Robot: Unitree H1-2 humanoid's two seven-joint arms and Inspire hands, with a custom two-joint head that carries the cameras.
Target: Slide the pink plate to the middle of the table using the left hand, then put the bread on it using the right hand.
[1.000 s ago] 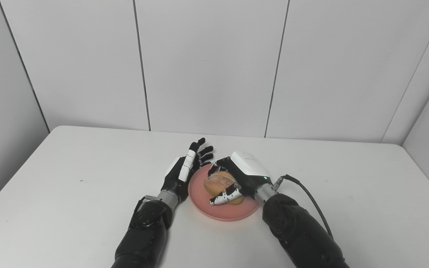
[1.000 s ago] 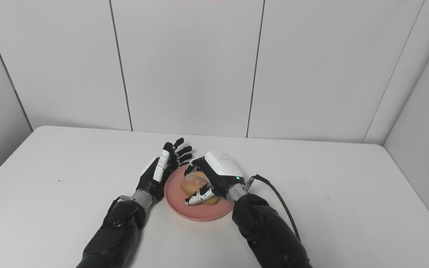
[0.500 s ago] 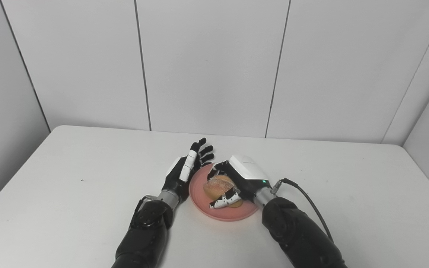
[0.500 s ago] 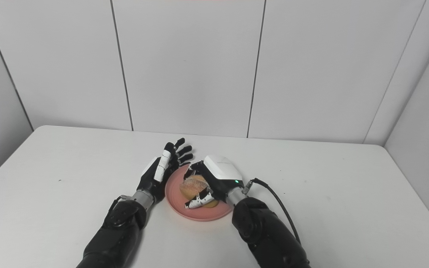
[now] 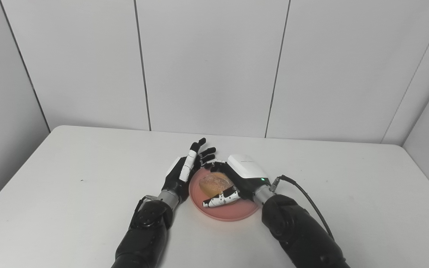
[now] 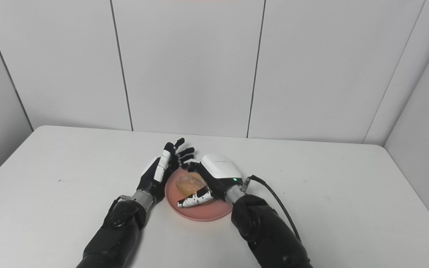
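Careful now, operator: your right hand (image 5: 233,178) sits over the pink plate (image 5: 233,213) with the bread (image 5: 214,183) inside its curl. The thumb lies low along the near side of the loaf, the fingers (image 5: 210,163) arch over the far side. Whether they press the crust or have just slackened, you cannot tell from either eye, and whether the loaf already rests on the plate is just as hard to say (it looks very close to it, if not down).

What can go wrong? If you open while the bread is a little high or tilted, it may roll toward the left rim, where the loaf sits off centre. If you lift away with the thumb under the crust, you drag the bread with you, or nudge the plate across the table (image 5: 69,193). The far fingertips are very near the fingers of your left hand (image 5: 184,169), so a wide opening could knock the two together.

That left hand stands on edge just beside the plate's left rim, fingers spread and straight, holding nothing; whether it touches the rim is not clear.

As for contents: the plate carries only the bread, and sits near the middle of the table, toward you.
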